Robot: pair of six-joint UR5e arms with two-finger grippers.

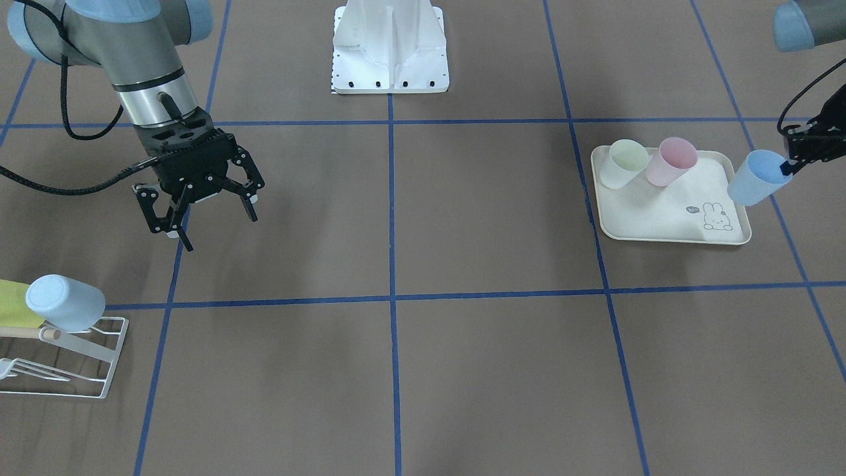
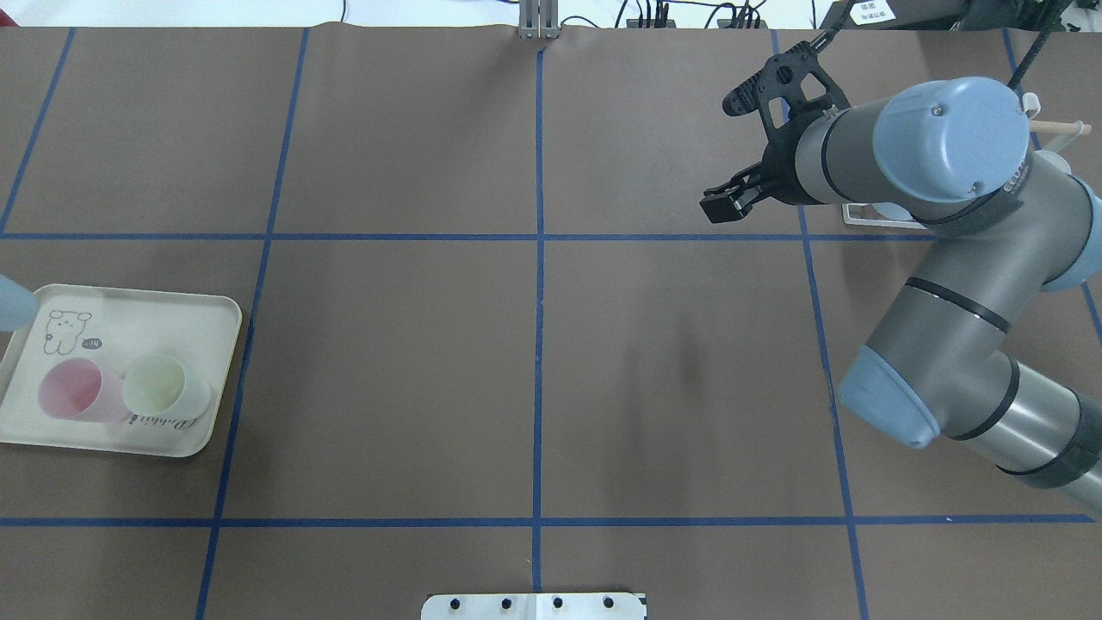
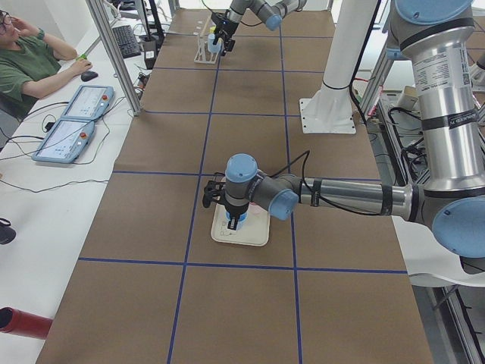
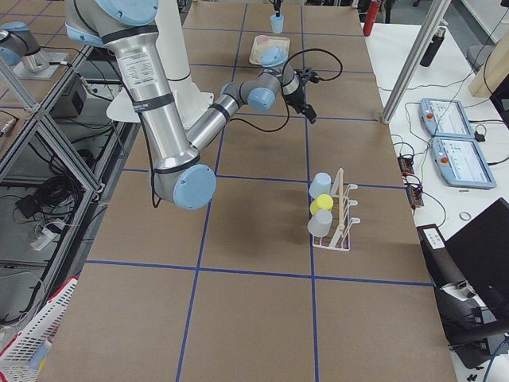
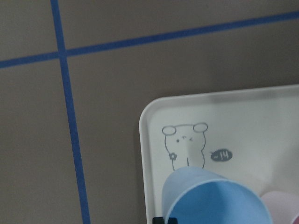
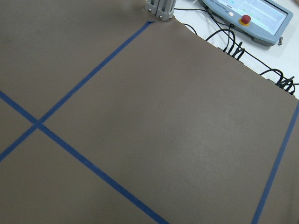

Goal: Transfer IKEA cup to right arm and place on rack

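The right arm (image 2: 947, 344) sprawls over the robot's right end of the tabletop (image 1: 462, 218), hiding nearly all of the rack (image 1: 92, 350) from overhead. From the front the rack is cut off by the frame's edge, with a pale blue cup (image 1: 66, 303) and a yellow cup (image 1: 12, 304) upended on it. The right pincer (image 1: 208, 225) hangs spread wide and empty above bare tabletop. At the left end, a cream tray (image 1: 667, 228) carries a pink cup (image 1: 671, 160) and a green cup (image 1: 628, 162). The left pincer (image 1: 788, 165), mostly out of frame, is clamped on the rim of the blue cup (image 1: 759, 177), which tilts over the tray's edge. The cup is held clear of the tray.
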